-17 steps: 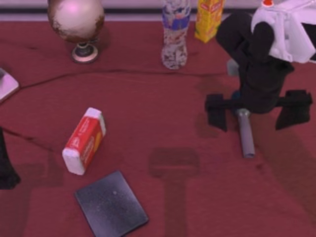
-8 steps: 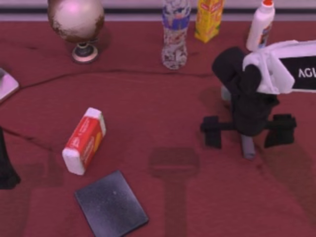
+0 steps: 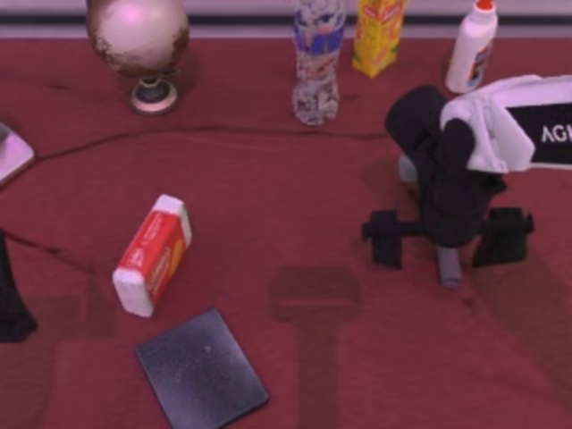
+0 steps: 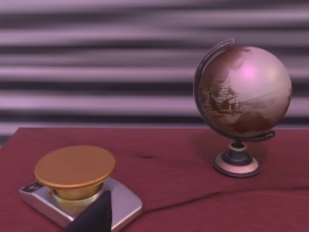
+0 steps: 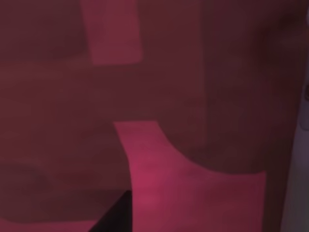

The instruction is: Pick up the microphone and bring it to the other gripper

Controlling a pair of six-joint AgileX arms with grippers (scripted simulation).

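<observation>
Red cloth covers the table from edge to edge. On the right side of the top view, my right arm reaches in from the right edge, with its white wrist block bent down over the table. The right gripper points straight down, and its two black fingers are spread wide apart, one on each side. The microphone lies flat on the cloth right under this gripper. Only the end of its grey handle sticks out below the black arm, between the two fingers. A small grey bit also peeks out on the far side of the arm; its blue head is hidden. The fingers are not touching the handle. I cannot tell how high the gripper is above it. The right wrist view shows red cloth with dark shadows, a black fingertip and a grey strip of the microphone. My left arm is parked at the left edge of the table, where a bit of black shows. The left gripper is only a black tip in the left wrist view, so I cannot tell if it is open. Near it is a silver scale with a round gold plate on top, and farther off a globe. A clear bottle, a yellow carton and a white glue bottle stand along the back. A red box and a dark pad lie left of the middle.
</observation>
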